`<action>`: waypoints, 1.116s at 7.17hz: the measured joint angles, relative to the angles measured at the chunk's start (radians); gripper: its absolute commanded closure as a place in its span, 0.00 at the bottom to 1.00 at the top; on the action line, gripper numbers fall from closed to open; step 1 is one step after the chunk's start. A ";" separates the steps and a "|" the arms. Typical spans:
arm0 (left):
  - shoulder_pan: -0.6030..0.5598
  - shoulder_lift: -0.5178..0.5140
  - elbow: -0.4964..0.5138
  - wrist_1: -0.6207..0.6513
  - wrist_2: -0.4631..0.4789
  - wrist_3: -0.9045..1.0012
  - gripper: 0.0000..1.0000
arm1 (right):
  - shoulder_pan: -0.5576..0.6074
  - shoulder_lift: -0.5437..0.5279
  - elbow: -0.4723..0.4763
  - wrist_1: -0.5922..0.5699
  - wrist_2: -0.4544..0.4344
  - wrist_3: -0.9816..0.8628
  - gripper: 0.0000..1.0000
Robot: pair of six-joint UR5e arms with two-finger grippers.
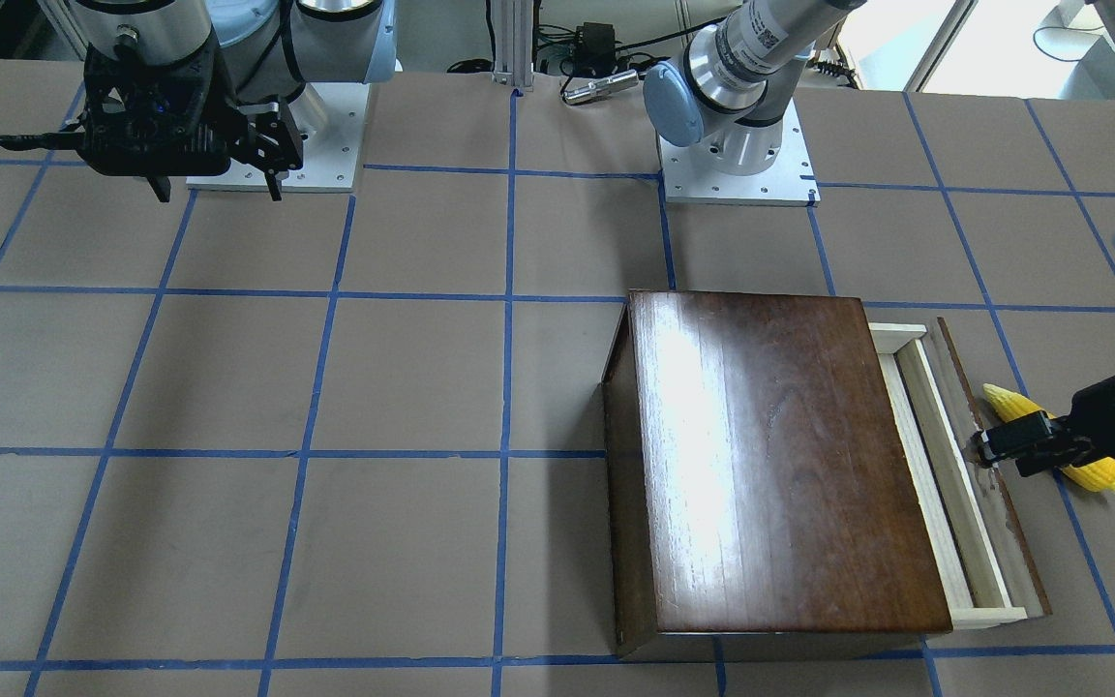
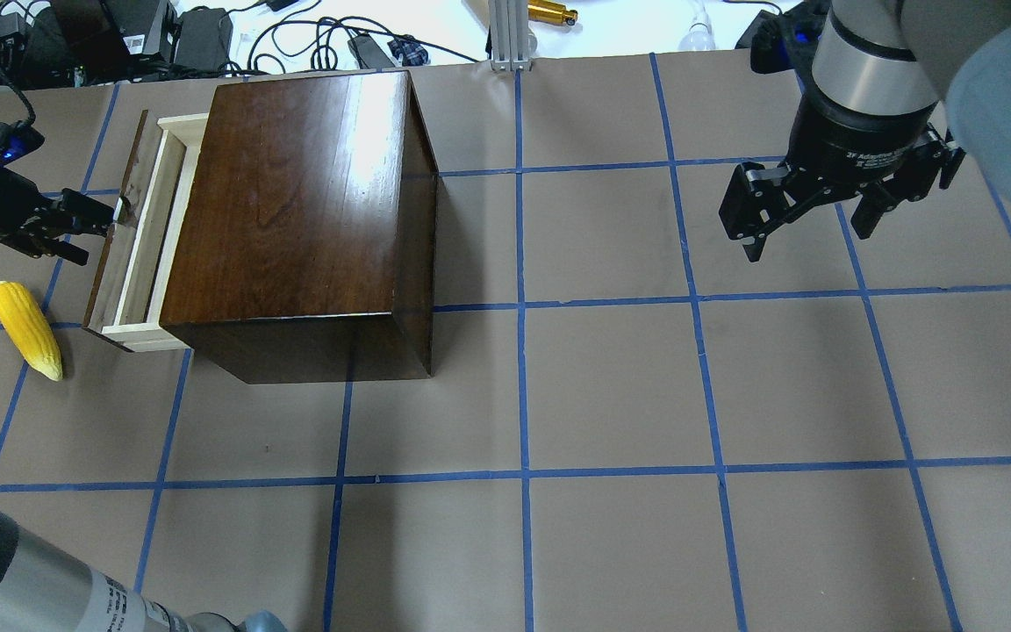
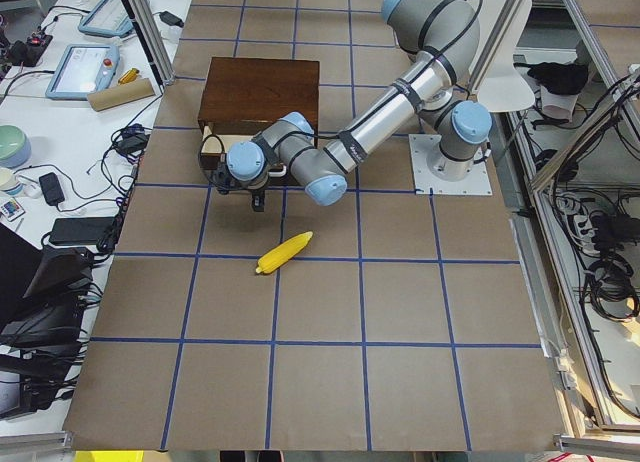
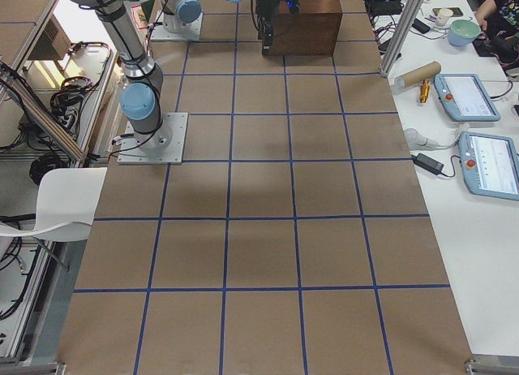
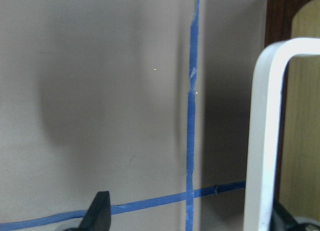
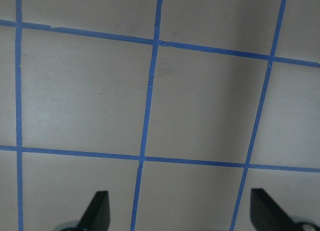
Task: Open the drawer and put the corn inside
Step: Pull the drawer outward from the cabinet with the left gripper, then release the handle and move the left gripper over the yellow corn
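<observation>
Since the left gripper (image 2: 95,235) has its fingers (image 2: 89,211) spread rather than pinched, with only one tip lying against the small metal pull (image 2: 122,207) (the wrist view does not show how firmly it is hooked), the opening stroke should, I judge, be slow and dead straight. It should run away from the box along the drawer's own line, so the tip does not slip off. The drawer (image 2: 109,272) stands only a little way out, showing a narrow strip of pale tray between its dark front panel and the box. That slot looks too tight for the cob, so more travel is needed. Just outside the front panel lies the corn (image 2: 25,329), flat on the table (image 2: 611,386) and touching nothing, toward the robot's end of the drawer. The panel will move toward it while opening, so stop short of nudging it. Nothing pins the dark wooden box (image 2: 295,202), which may slide along with a hard tug. Well apart, over the table's other side, the right gripper (image 2: 808,241) hangs with fingers spread, holding nothing.
</observation>
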 measured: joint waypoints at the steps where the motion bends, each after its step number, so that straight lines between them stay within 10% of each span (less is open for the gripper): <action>1: 0.002 0.000 0.001 0.001 0.002 0.000 0.00 | 0.000 0.000 0.000 0.000 0.000 0.000 0.00; 8: 0.027 0.009 0.000 0.013 0.027 0.003 0.00 | 0.000 0.000 0.000 0.000 0.000 0.000 0.00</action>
